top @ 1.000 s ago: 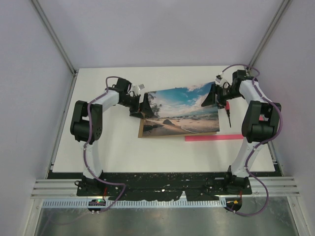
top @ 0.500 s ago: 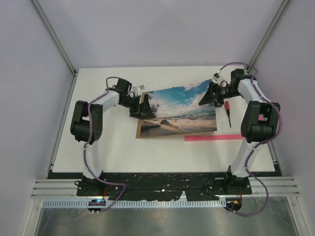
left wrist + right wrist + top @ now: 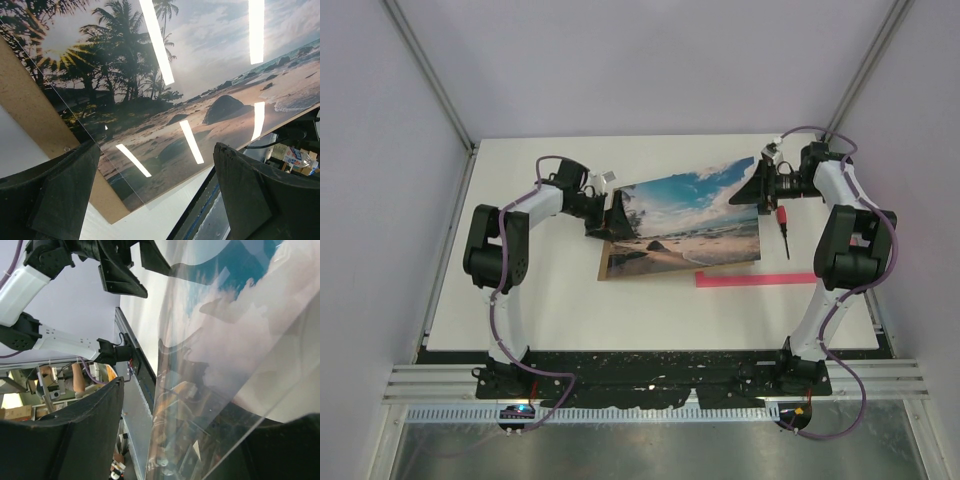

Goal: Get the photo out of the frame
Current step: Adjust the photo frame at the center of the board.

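— Did you catch that? The right gripper (image 3: 756, 186) had just swung out toward the far right corner of the desk (image 3: 540, 300), and the far right corner of the photo (image 3: 685, 215) went up with it.

— I saw it. That corner stood higher than a moment before, and the whole print sat tipped, right side up, left side low.

— What did that buy them?

— Separation, I'd say. In the wrist view a clear sheet (image 3: 240, 355) ran between the right gripper's fingers, so the layers looked to be coming apart. As for the frame (image 3: 755, 279), it was that sheet and the brown backing board; the pink strip was separate, flat on the desk just beside the print's near right corner, toward the right edge. To my eye the print was still in the frame.

— So where was the photo?

— Mid-desk, nearer the far edge, spanning from one gripper to the other, with the brown backing board (image 3: 612, 266) peeking out under its near left corner.

— And the left gripper (image 3: 614, 214)?

— Hadn't budged. It sat at the photo's left edge, fingers spread wide, nothing pinched, the print's edge between them.

— The right one, was it clamped?

— Couldn't tell. Its fingers looked apart, yet the corner hung up there at it. Pinched or just propped, I couldn't say.

— The screwdriver (image 3: 784, 228)?

— Lying by the right edge, just on the near side of the right gripper.
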Motion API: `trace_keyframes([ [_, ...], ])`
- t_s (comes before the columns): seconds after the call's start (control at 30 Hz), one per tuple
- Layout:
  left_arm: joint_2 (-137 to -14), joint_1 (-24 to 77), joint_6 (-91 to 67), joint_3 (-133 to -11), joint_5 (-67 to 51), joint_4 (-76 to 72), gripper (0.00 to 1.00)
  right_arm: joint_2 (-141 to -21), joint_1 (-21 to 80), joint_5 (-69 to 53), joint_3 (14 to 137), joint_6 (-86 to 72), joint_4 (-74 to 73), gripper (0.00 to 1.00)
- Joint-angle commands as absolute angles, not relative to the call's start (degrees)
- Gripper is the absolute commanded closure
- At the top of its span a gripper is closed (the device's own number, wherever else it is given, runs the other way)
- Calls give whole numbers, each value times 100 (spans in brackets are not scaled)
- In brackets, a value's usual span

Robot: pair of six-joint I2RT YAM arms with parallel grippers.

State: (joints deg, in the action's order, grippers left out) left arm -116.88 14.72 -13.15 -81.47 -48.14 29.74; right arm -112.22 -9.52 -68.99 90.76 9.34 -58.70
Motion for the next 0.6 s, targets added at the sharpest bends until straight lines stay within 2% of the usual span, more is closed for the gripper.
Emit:
trace_keyframes([
  [0.0,-11557,1520,-1345,-8156,-5177,2724,0,-11232,-1098,-7663,9483,1387,-6415,39],
  [0.1,-11558,1512,-1345,-8156,-5186,2725,0,-11329,-1230,-7770,9606,1591,-6741,40],
  [0.37,-11558,1503,-1345,-8147,-5177,2716,0,-11136,-1257,-7295,9466,1363,-6451,44],
  [0.57,-11566,1503,-1345,-8156,-5203,2716,0,-11065,-1266,-7427,9431,1371,-6442,48],
])
